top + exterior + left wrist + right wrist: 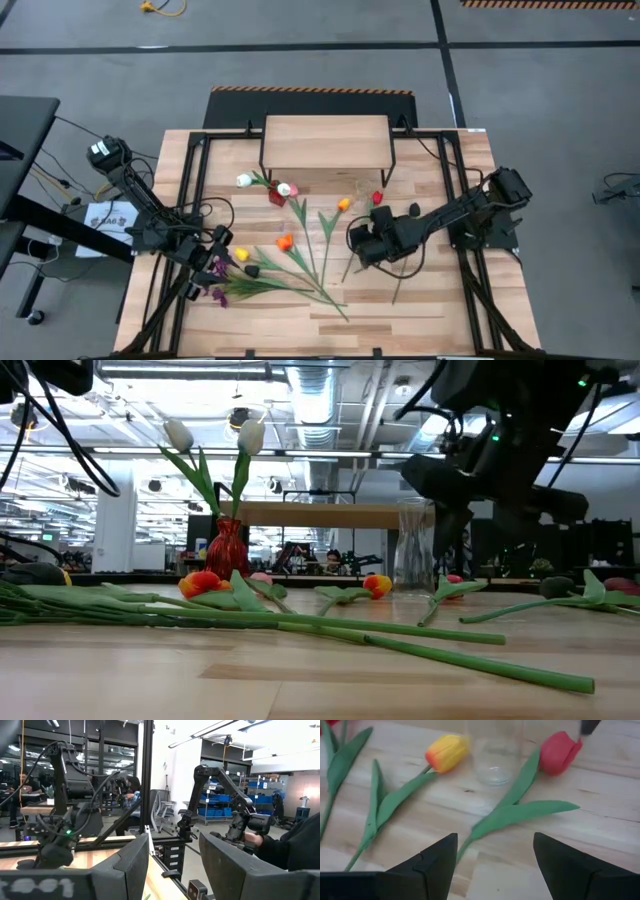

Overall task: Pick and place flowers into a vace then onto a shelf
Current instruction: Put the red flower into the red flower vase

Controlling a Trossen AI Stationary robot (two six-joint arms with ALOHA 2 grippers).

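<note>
**Flowers spread on the table, both grippers empty**

The flowers [300, 262] are seen scattered over the table [440, 310], mostly at 7 o'clock from the shelf [325, 140]. Two white tulips [250, 436] are held in a red vase [227, 549]. A clear glass vase [494, 752] is flanked by a yellow-orange tulip [446, 751] and a red tulip [559, 753]. The right gripper [495, 865] is held above them, jaws parted. The left gripper [172, 870], at 8 o'clock, is likewise spread; a person's sleeve [295, 845] seems visible beyond.
</note>
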